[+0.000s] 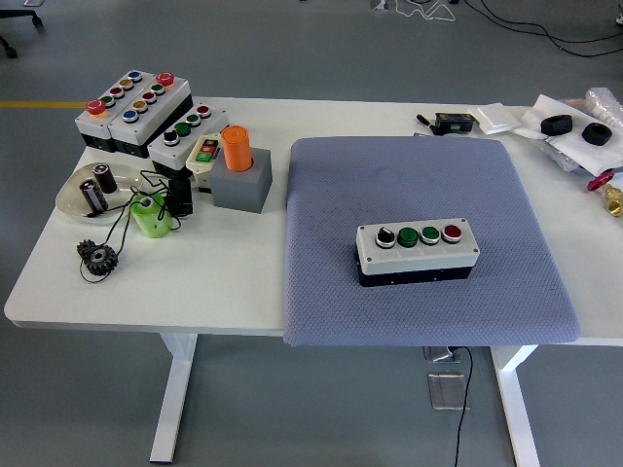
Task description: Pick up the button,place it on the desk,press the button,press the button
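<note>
A grey button box with a black base lies on the blue-grey mat, near the mat's middle. Its top carries a black selector knob, two green buttons and a red button in a row. Neither robot arm nor hand shows anywhere in the head view. No person is at the table.
At the back left stand more button boxes, an orange cylinder in a grey block, a plate with small parts, a green cup and a black gear. Small devices and black parts lie at the back right.
</note>
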Tool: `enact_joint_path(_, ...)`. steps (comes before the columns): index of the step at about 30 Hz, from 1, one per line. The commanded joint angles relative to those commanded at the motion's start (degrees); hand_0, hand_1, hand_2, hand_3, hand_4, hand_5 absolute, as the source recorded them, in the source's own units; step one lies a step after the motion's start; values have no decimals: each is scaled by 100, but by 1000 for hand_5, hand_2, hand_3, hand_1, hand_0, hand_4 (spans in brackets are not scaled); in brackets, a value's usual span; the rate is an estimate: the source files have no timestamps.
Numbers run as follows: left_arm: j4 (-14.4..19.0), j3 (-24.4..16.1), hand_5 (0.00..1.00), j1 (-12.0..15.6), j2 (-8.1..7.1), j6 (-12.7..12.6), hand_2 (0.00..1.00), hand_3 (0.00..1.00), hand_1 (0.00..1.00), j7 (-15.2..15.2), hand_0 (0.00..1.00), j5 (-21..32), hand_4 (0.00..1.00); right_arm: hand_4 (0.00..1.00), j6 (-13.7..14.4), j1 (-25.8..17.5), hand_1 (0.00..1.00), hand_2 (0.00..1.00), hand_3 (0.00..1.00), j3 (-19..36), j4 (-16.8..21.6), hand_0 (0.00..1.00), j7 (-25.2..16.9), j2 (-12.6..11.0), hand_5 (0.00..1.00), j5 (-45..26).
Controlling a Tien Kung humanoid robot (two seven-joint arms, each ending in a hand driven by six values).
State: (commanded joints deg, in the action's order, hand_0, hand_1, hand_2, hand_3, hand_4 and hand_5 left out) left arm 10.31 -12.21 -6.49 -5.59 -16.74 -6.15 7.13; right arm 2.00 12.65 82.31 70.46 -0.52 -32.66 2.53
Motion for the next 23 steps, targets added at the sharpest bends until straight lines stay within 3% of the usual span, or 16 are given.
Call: enact_joint_path(23, 0, -146, 998, -11, 0, -11, 732, 544, 724, 55, 668, -168, 387, 599, -33, 36, 771, 816, 798, -71, -33, 834, 90, 25, 655, -90)
